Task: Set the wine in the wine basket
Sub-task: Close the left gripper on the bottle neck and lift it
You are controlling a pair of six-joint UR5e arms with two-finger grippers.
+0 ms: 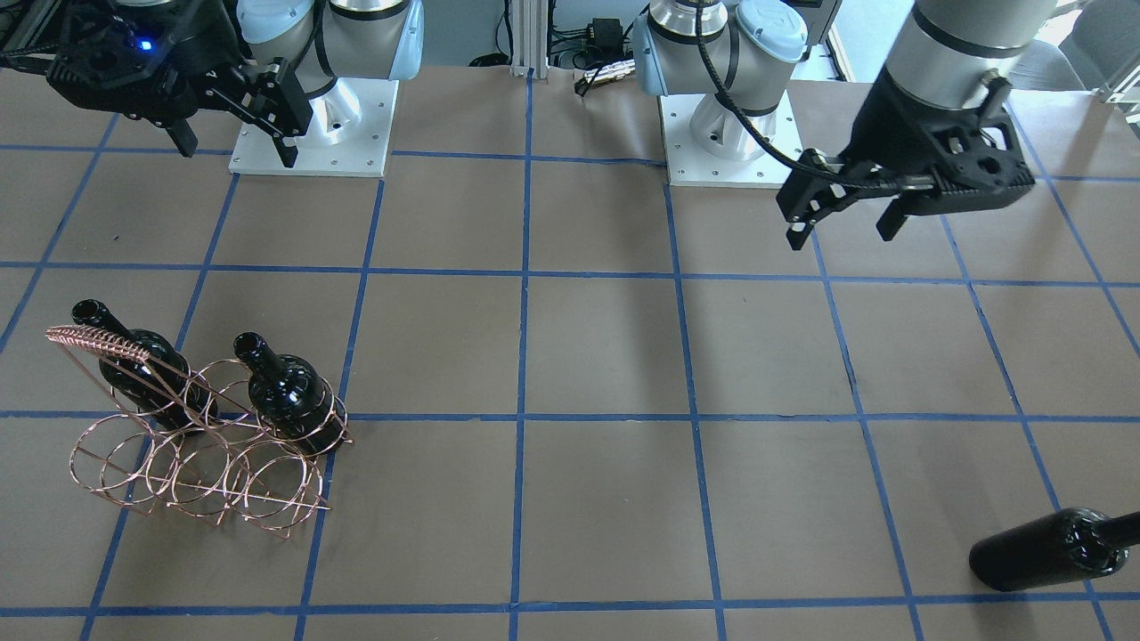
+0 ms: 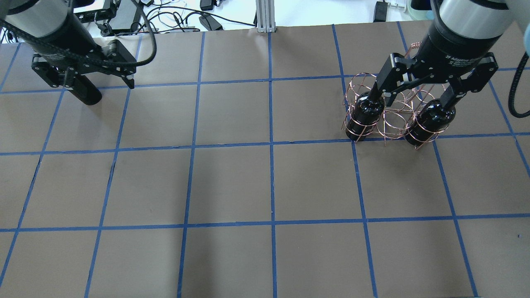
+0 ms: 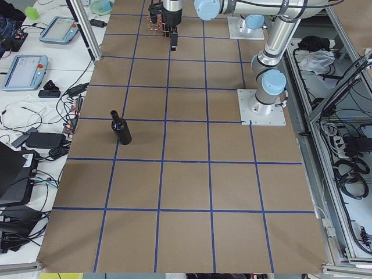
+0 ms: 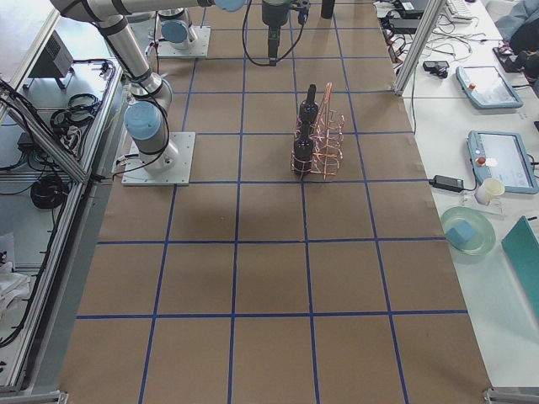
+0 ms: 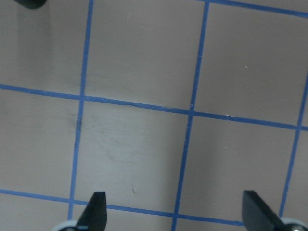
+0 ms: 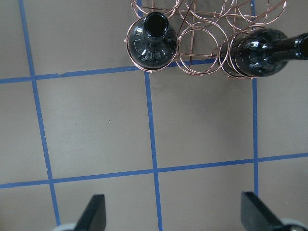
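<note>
The copper wire wine basket (image 1: 178,463) stands at the table's right side and holds two black bottles (image 1: 285,387) (image 1: 134,356) upright in its row nearest the robot. In the overhead view it (image 2: 393,120) lies under my right gripper (image 2: 414,93), which hangs open and empty well above it. The right wrist view shows both bottles (image 6: 151,41) (image 6: 260,50) in the rings (image 6: 202,48). A third black wine bottle (image 1: 1051,547) stands alone at the far left edge. My left gripper (image 1: 842,233) is open and empty, raised well short of it; the left wrist view shows only the bottle's edge (image 5: 31,2).
The table is brown paper with a blue tape grid (image 2: 271,142). Both arm bases (image 1: 312,125) (image 1: 730,133) stand on white plates at the robot's side. Cables and a metal post (image 2: 265,16) lie beyond the far edge. The basket's coiled handle (image 1: 98,343) sticks up at an angle.
</note>
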